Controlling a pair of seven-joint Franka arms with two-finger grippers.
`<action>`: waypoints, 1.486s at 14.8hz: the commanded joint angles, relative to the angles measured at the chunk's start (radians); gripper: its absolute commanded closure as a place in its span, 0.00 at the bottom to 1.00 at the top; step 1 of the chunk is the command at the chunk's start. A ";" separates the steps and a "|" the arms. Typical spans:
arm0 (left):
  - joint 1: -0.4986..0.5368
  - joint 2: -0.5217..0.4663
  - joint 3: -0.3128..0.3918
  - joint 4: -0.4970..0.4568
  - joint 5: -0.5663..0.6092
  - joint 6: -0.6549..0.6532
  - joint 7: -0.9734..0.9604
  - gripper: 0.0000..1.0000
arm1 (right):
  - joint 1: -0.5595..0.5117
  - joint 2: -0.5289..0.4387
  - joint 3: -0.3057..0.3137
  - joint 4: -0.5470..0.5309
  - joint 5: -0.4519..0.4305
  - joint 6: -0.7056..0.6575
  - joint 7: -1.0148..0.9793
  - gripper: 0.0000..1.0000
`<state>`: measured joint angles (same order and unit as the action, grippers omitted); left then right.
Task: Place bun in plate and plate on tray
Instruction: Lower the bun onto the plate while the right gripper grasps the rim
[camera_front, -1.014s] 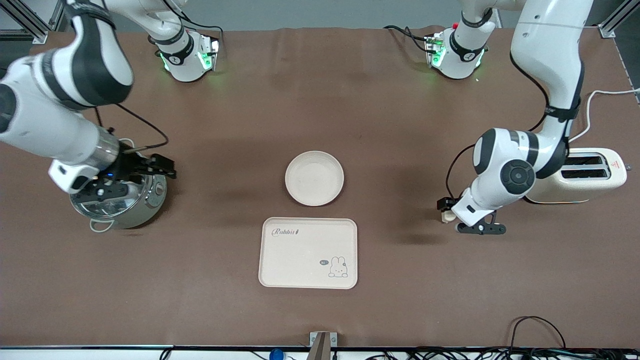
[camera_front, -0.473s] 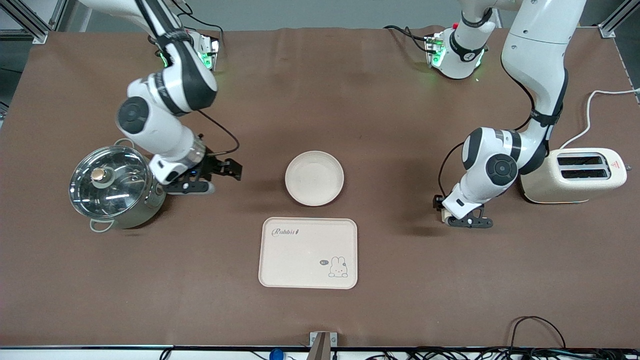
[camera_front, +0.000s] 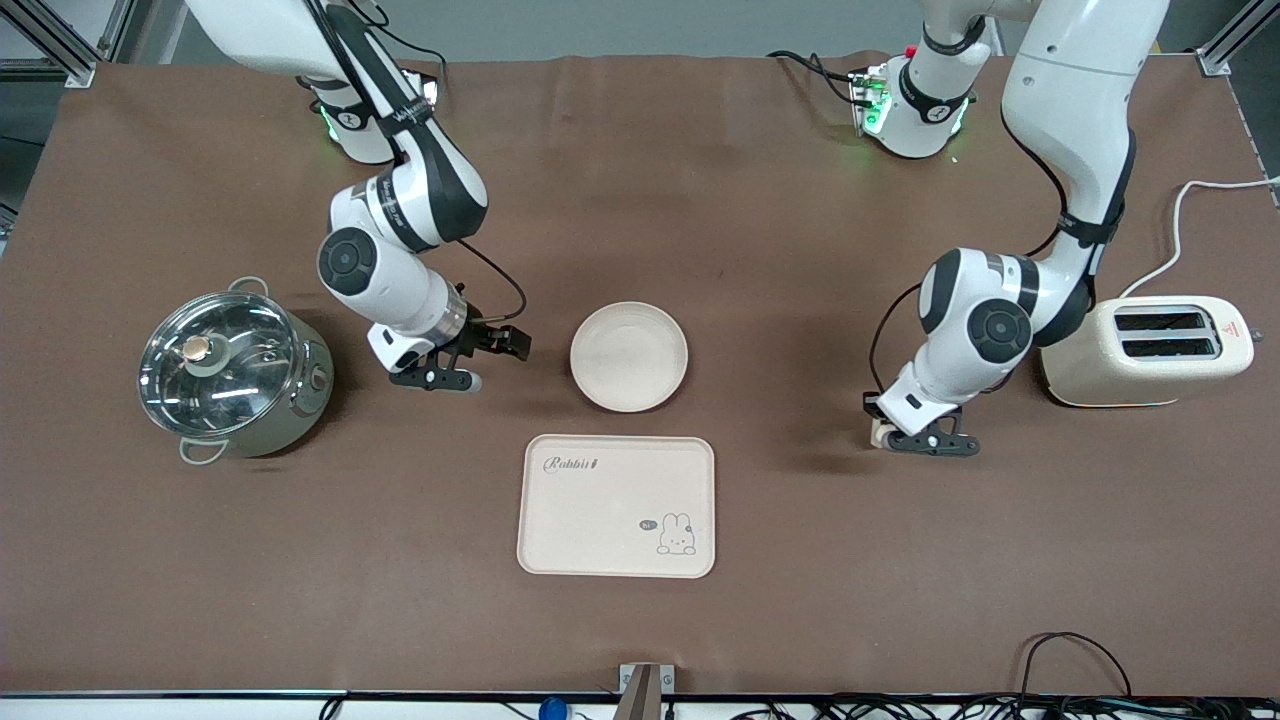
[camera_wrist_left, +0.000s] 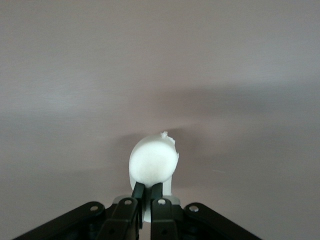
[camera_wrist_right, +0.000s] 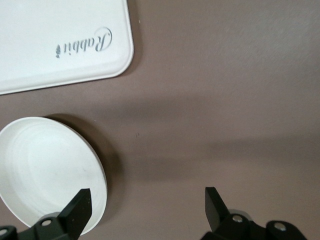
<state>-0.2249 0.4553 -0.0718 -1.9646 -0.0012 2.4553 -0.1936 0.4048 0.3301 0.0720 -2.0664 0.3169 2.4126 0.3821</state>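
Your left gripper sits low at the desk, toward the left arm's end, between the toaster and the tray. Its jaws are pinched nearly together on the bun, which pokes out past their tips with its pale rounded face toward the wrist camera. Your right gripper hangs beside the plate, between it and the lidded steel pot, jaws spread wide with nothing in them. In the right wrist view the plate's rim lies just by one fingertip. The plate rests bare on the desk, near the tray's "Rabbit" edge but apart from it.
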 joint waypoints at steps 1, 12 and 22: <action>-0.045 -0.023 -0.124 0.140 0.004 -0.206 -0.256 0.98 | 0.051 0.047 -0.008 -0.003 0.036 0.046 0.009 0.00; -0.336 0.218 -0.143 0.309 -0.006 -0.090 -0.943 0.90 | 0.146 0.125 -0.011 -0.001 0.137 0.177 0.020 0.19; -0.381 0.244 -0.135 0.382 0.023 -0.093 -1.051 0.00 | 0.201 0.193 -0.011 0.009 0.137 0.307 0.089 0.47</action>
<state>-0.6022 0.6977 -0.2186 -1.6060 0.0019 2.3751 -1.2424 0.5923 0.5221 0.0712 -2.0635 0.4306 2.7128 0.4630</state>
